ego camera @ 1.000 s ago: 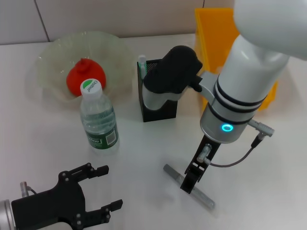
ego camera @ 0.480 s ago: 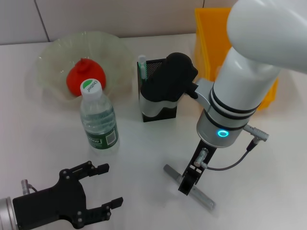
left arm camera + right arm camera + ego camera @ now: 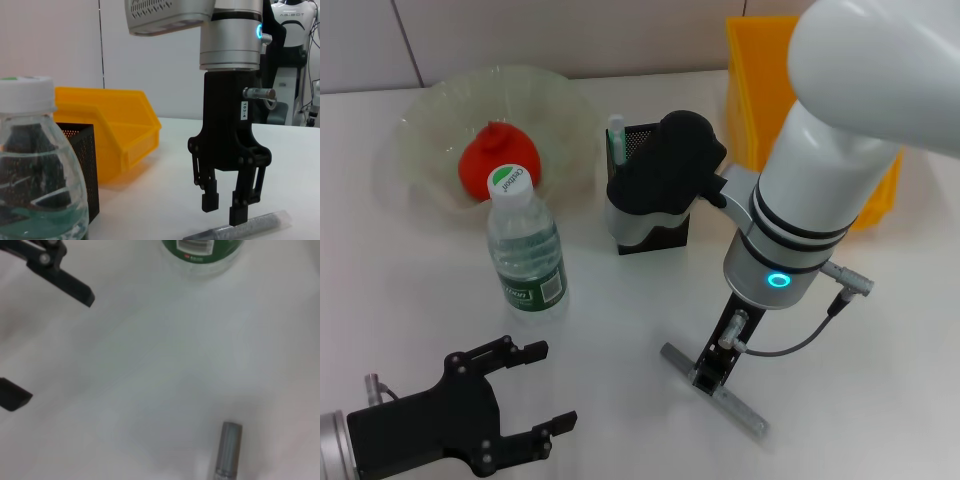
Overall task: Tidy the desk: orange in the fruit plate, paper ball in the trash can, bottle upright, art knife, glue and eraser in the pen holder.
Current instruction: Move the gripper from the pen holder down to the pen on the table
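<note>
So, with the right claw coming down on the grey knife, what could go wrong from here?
1. The slim grey metal art knife lies flat on the white table; the open right claw could scrape the table or only nudge it.
2. The black mesh pen holder and clear plastic bottle stand near; a swinging knife could topple them.

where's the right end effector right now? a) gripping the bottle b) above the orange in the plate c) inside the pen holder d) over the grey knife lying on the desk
d: the right end effector hangs open over the grey knife lying flat on the desk, one finger on either side of it in the left wrist view, while the bottle stands apart and the orange sits in the plate.
</note>
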Controlling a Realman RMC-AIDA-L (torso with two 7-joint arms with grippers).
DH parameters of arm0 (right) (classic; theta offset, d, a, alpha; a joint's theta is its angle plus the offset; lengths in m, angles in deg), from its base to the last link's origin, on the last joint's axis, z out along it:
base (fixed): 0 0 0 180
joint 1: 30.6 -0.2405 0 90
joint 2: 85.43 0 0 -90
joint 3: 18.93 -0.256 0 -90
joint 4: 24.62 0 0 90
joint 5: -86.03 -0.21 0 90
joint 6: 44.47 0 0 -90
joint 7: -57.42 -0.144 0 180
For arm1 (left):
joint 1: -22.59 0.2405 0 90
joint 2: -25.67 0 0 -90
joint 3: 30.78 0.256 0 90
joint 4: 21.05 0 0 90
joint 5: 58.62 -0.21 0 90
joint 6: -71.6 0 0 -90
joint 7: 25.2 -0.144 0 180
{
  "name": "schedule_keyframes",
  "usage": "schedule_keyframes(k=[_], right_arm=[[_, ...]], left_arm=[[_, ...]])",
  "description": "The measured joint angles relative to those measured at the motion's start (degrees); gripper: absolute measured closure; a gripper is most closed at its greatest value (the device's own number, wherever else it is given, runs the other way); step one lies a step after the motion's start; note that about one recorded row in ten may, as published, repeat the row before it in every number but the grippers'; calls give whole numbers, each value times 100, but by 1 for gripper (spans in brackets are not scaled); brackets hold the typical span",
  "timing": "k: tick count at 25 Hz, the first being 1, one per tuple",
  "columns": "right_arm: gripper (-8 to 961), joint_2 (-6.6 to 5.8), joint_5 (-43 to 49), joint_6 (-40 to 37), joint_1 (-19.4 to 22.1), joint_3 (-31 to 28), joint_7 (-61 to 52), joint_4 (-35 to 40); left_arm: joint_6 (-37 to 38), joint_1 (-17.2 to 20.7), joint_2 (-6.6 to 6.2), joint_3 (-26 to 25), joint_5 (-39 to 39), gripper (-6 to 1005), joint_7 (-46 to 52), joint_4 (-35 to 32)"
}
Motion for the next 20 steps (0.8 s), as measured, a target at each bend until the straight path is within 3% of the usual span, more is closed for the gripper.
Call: schedule_keyframes(k=[2, 20], right_arm=[[517, 0, 0, 4, -17, 92, 0, 1], [528, 0, -137, 38, -115, 298, 0, -199]], left_arm=[[-5, -10, 0, 0, 0, 217, 0, -4], [-22, -32, 0, 3, 1, 217, -5, -18]])
